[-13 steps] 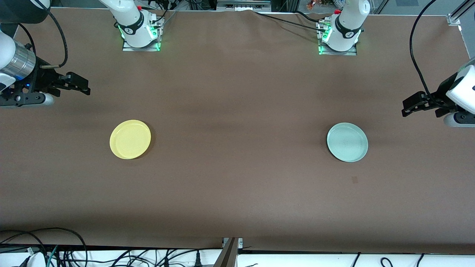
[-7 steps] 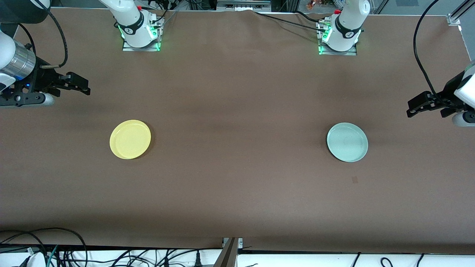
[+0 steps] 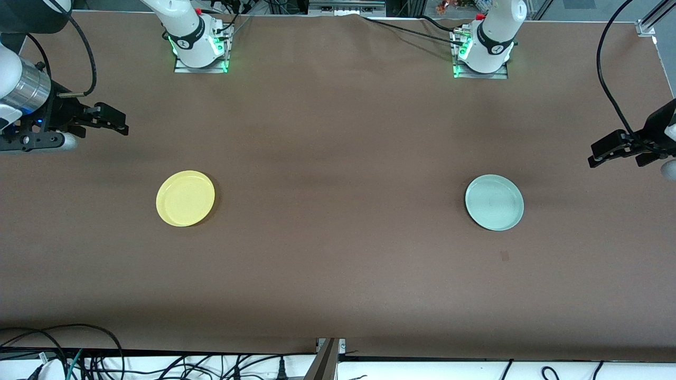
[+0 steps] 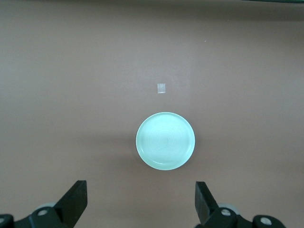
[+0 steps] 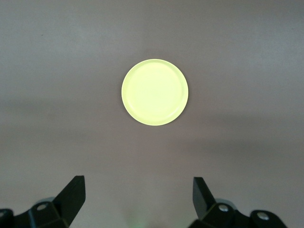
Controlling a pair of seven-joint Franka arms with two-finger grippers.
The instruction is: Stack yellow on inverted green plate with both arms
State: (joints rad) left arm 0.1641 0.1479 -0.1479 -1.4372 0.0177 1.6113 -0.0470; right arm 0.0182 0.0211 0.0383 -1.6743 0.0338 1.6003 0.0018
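You see the green plate (image 3: pixel 494 202) rim-up toward the left arm's end, the yellow plate (image 3: pixel 185 198) at its nine o'clock. Left gripper (image 3: pixel 617 149) and right gripper (image 3: pixel 110 120) hover over bare table (image 3: pixel 338 248), fingers spread, empty.

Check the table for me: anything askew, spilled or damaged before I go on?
Nothing stands out. The yellow plate and green plate lie flat, rim up and far apart on the table. Both grippers, left and right, are open and hold nothing.
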